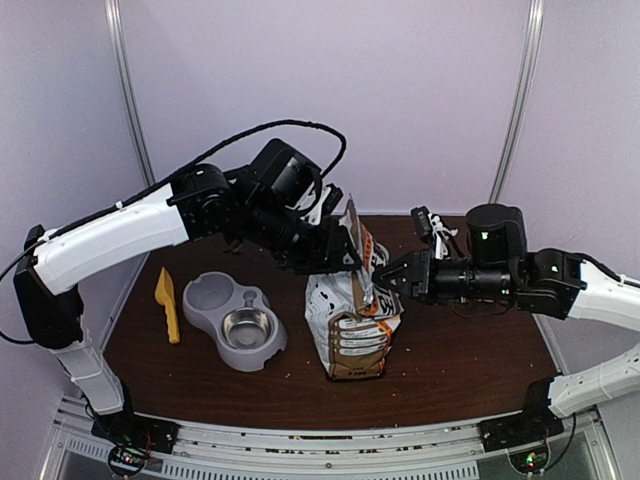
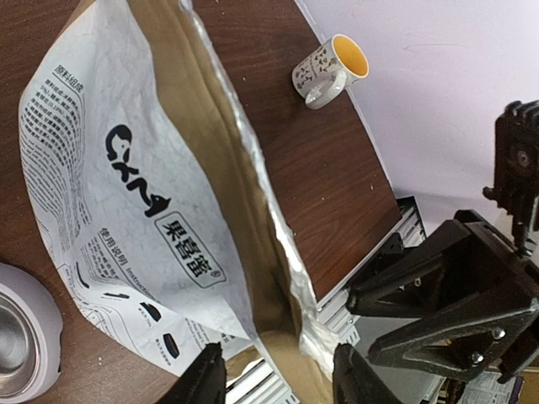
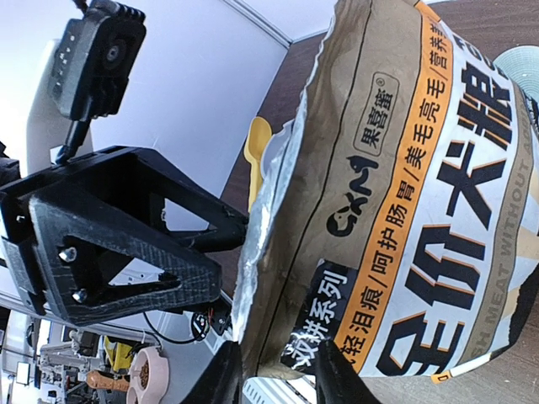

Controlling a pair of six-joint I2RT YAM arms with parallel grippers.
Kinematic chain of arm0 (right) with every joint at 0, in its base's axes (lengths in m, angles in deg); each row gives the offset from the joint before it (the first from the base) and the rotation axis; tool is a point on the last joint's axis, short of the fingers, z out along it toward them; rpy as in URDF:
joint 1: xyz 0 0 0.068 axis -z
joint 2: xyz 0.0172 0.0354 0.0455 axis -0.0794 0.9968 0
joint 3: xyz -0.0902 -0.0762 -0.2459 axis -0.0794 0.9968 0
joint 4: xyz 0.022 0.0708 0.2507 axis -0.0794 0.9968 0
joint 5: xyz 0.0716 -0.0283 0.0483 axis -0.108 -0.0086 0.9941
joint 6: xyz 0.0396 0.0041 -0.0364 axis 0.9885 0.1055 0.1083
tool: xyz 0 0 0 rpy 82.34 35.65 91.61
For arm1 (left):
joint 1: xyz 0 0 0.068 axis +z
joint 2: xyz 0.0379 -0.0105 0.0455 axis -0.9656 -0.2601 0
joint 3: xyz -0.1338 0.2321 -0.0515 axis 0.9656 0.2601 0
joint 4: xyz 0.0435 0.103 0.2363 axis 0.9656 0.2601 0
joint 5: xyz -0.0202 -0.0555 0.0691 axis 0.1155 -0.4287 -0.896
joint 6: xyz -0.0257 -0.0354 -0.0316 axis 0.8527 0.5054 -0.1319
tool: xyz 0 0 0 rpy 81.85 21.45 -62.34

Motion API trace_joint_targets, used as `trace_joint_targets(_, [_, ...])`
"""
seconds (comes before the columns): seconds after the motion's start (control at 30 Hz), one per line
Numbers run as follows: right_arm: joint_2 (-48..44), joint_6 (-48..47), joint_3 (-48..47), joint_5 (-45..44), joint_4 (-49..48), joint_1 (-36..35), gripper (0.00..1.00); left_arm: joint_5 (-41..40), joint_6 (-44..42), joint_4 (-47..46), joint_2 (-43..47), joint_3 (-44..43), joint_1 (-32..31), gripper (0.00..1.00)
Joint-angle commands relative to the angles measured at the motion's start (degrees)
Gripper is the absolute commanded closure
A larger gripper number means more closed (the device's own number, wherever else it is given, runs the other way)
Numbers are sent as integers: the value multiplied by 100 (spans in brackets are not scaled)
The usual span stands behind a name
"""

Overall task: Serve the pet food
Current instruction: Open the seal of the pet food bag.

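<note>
No pet food visible; judged to be inside the bag (image 1: 352,325), which stands upright mid-table, long axis vertical, mouth at top. Both arms meet at that mouth, so the kibble lies below them. The left gripper (image 2: 278,372): fingers apart, straddling the left-hand lip, not pinching. The right gripper (image 3: 278,374): fingers apart around the right-hand lip, likely touching, hold looks slack. The bowl (image 1: 212,322) sits left of the bag, nearer the left arm
</note>
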Motion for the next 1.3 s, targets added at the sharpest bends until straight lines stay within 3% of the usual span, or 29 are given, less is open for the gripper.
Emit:
trace_joint_targets(0.0, [62,190,112,377,-553,21,69,-142,-103,-141,247,91,-66,54])
trace_joint_targets(0.33, [74,210,60,368,-615,19,70,-173,-89,-146,268,121,-67,54])
trace_joint_targets(0.97, [229,259,142,382,-684,17,100,-60,-118,-226,259,104,-102,55])
trace_joint_targets(1.27, [207,491,397,720,-1356,15,100,109,45,-554,249,274,-111,55])
